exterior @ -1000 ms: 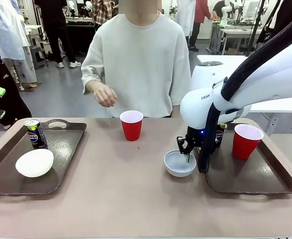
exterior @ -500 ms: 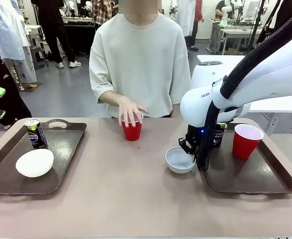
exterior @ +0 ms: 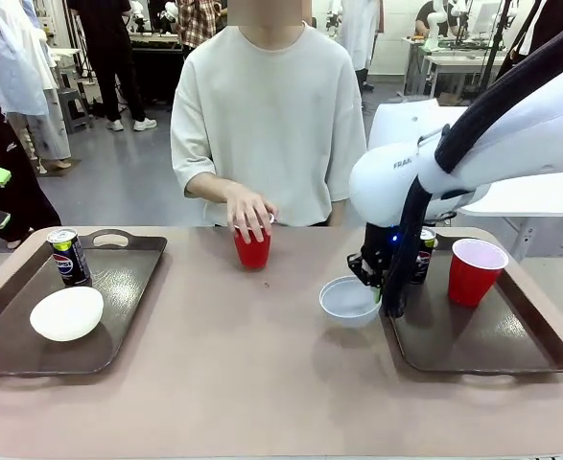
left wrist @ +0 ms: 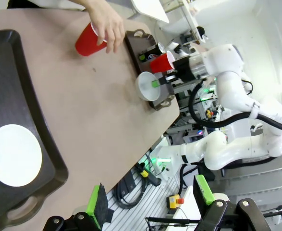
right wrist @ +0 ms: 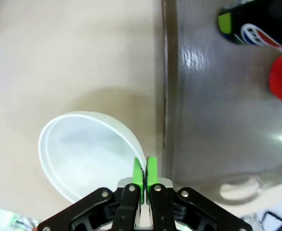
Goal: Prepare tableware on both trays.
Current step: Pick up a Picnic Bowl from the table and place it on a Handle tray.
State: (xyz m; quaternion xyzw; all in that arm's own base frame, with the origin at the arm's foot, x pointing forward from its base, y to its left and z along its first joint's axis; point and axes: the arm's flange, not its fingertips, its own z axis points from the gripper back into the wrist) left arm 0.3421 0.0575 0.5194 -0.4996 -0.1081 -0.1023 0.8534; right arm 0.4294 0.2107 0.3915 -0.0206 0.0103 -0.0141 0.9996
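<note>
— What do we see at the right tray (exterior: 482,350)?
— Our right gripper (right wrist: 144,174) pinches the white bowl (exterior: 349,301) by its rim, tilted, just beside that tray. Our left gripper (left wrist: 150,196) stands wide, holding nothing.
— Farther off?
— A hand (exterior: 249,213) grips the red cup (exterior: 252,250).

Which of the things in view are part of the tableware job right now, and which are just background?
Job:
left tray, holding a bowl and a Pepsi can
right tray, holding a red cup and a second can
second bowl, pinched at its rim by the right gripper
red cup under the person's hand

Background:
table
</note>
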